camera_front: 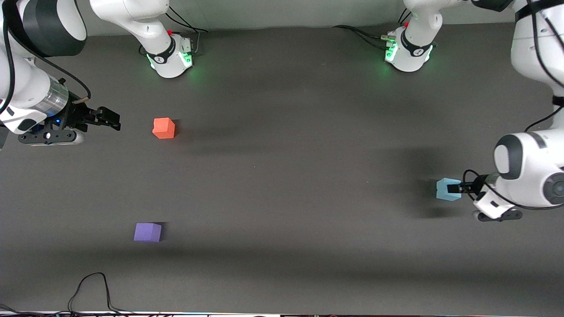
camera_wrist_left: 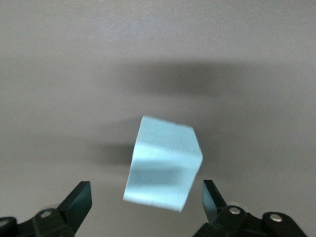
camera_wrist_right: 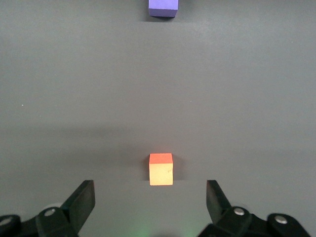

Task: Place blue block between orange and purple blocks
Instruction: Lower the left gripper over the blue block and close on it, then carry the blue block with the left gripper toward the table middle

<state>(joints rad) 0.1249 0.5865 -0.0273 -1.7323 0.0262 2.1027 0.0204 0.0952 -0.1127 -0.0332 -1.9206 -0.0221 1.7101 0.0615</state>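
The blue block (camera_front: 445, 189) lies on the dark table at the left arm's end. My left gripper (camera_front: 452, 189) is still above it and open. In the left wrist view the blue block (camera_wrist_left: 163, 163) sits askew, its near part between the two fingers (camera_wrist_left: 79, 200), with a gap on each side. The orange block (camera_front: 164, 128) and the purple block (camera_front: 147, 232) lie toward the right arm's end, the purple one nearer the front camera. My right gripper (camera_front: 112, 120) hangs open beside the orange block, holding nothing. Its wrist view shows the orange block (camera_wrist_right: 161, 169) and the purple block (camera_wrist_right: 163, 7) ahead of the gripper (camera_wrist_right: 150, 197).
The two arm bases (camera_front: 172, 57) (camera_front: 407, 50) stand along the table's edge farthest from the front camera. A black cable (camera_front: 92, 290) loops on the table's edge nearest that camera. Bare table (camera_front: 286, 176) stretches between the blue block and the other two.
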